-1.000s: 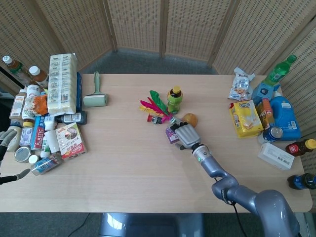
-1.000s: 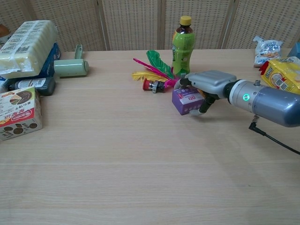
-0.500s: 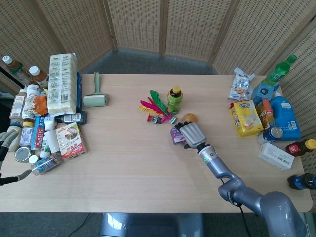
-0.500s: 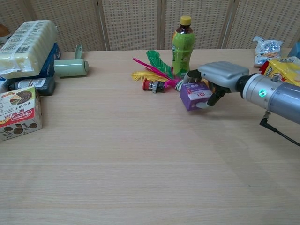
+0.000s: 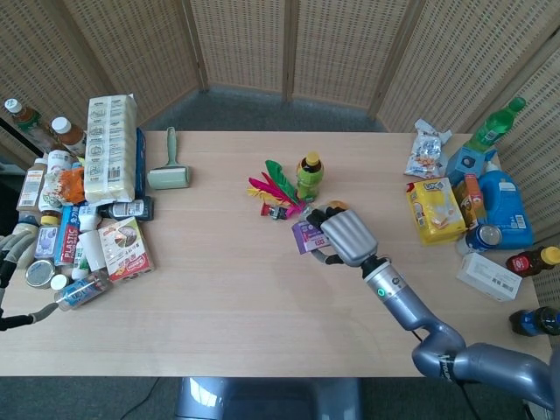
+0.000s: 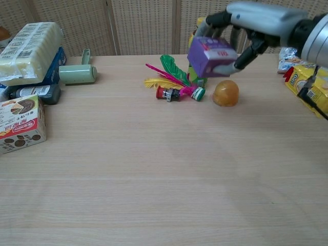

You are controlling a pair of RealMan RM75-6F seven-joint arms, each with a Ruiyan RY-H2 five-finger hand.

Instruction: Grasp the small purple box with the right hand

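Between the dark fingers (image 6: 252,50) of the right hand (image 6: 254,20) sits the small purple box (image 6: 211,55), wrapped from above and held tilted. Half a second ago it was just off the surface (image 6: 154,169); now it hangs well clear, in front of the green bottle (image 5: 309,176). An amber, rounded object (image 6: 226,93), earlier hidden behind hand and box, lies exposed beside the coloured feathers (image 6: 166,72). At the far left edge, the left hand (image 5: 9,262) shows only partly; it is spread open.
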